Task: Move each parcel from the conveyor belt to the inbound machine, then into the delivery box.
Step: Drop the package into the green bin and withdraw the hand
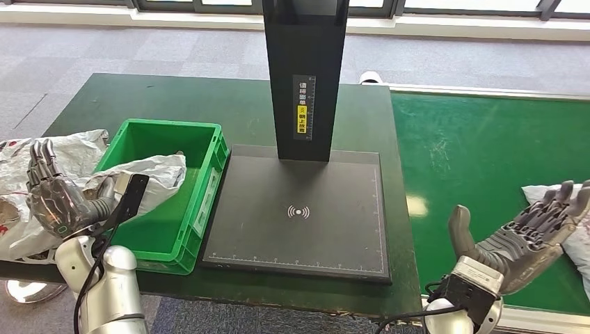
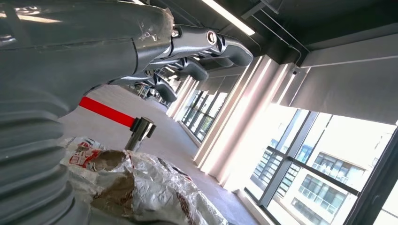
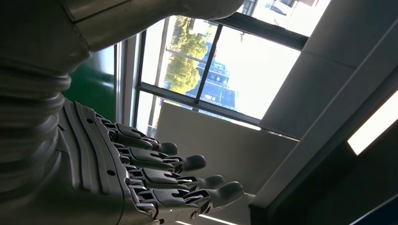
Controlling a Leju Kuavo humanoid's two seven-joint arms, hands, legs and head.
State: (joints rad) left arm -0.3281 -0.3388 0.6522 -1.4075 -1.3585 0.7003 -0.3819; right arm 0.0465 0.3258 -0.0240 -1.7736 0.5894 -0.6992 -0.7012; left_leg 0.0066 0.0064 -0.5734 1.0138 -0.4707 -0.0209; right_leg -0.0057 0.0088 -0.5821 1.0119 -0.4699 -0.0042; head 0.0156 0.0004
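- Your left hand is raised beside the green delivery box, fingers extended and close together, holding nothing; the left wrist view shows those fingers stretched out over a crumpled parcel.
- Your right hand hovers palm-up over the green conveyor belt, fingers spread, empty; the right wrist view shows its fingers straight and apart.
- A white parcel lies draped over the delivery box's near-left rim, partly inside.
- Another parcel rests on the belt at the frame's right edge, just beyond your right fingertips.
- More crumpled parcels are heaped left of the box.
- The inbound machine's black scanning plate sits between box and belt, under its black post.
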